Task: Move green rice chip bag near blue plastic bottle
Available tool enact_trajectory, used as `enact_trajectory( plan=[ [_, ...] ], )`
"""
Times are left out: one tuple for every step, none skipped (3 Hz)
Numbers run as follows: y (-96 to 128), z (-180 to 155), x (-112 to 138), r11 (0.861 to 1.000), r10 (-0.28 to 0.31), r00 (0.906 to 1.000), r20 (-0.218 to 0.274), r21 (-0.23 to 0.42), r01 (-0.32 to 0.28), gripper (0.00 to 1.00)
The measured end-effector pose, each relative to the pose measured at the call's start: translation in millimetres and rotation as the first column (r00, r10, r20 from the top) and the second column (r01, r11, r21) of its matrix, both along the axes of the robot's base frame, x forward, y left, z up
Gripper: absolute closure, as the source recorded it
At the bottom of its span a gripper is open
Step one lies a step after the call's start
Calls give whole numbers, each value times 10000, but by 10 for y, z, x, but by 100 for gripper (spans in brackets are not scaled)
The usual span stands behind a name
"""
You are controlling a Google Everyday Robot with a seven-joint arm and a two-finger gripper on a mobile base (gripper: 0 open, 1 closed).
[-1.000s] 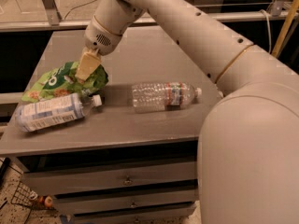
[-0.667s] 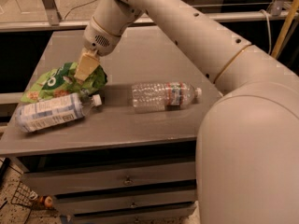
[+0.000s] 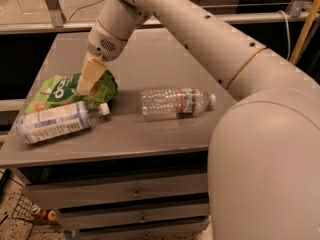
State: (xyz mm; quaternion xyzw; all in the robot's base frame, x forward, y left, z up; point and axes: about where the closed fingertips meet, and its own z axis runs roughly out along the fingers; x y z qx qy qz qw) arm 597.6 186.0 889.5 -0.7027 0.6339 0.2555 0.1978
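Note:
The green rice chip bag [image 3: 60, 91] lies crumpled on the left part of the grey cabinet top [image 3: 165, 49]. The blue plastic bottle [image 3: 55, 122] lies on its side right in front of the bag, touching it, with its white cap [image 3: 104, 108] pointing right. My gripper [image 3: 90, 78] comes down from the upper right and rests on the right end of the bag, covering part of it.
A clear ribbed bottle with a red-green label [image 3: 175, 102] lies on its side to the right of the bag. My arm [image 3: 200, 29] crosses the back right of the top. Drawers [image 3: 135, 194] sit below the front edge.

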Motion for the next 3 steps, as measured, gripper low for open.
enact_trajectory(
  plan=[
    [16,-14,-2,10000,20,10000,-17,-1,-20,0],
    [16,-14,-2,10000,20,10000,-17,-1,-20,0],
    [-258,87,10,9946,-717,9963,479,-721,750,0]
  ],
)
